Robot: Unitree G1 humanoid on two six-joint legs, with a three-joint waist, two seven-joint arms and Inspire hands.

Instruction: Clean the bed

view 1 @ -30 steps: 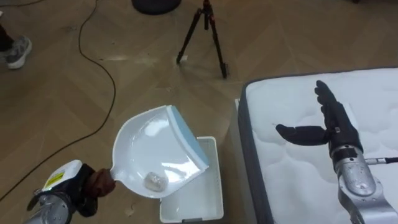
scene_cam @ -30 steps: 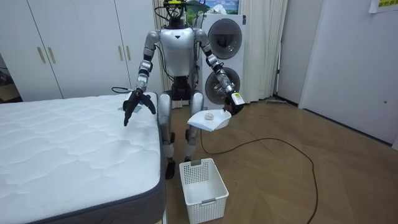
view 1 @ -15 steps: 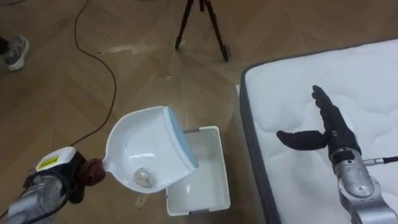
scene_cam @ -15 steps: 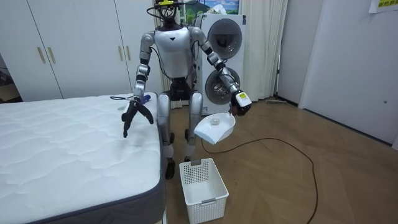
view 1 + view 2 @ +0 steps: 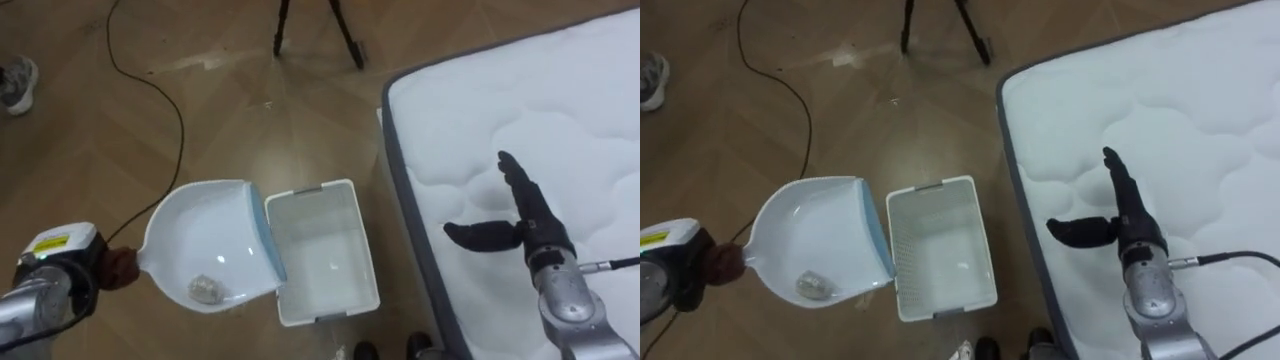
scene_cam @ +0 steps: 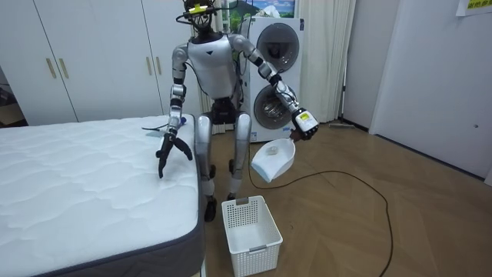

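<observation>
Beside bed [image 5: 480,100], above floor: left robot hand [image 5: 88,270] clenched on dustpan [image 5: 205,230] handle, scrap [image 5: 206,290] at pan's heel, lip at basket [image 5: 308,189] edge; right robot hand [image 5: 528,222] spread over bed; misaligned tipping risks floor spill.

Glossy plastic dustpan [image 5: 205,250], perforated plastic basket [image 5: 320,250], quilted cloth mattress [image 5: 520,110].

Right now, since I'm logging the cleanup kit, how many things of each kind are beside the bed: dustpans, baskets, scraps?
Dustpan: 1, held by the left hand
Basket: 1, on the floor
Crumpled scrap: 1, in the dustpan
Total: 3
</observation>
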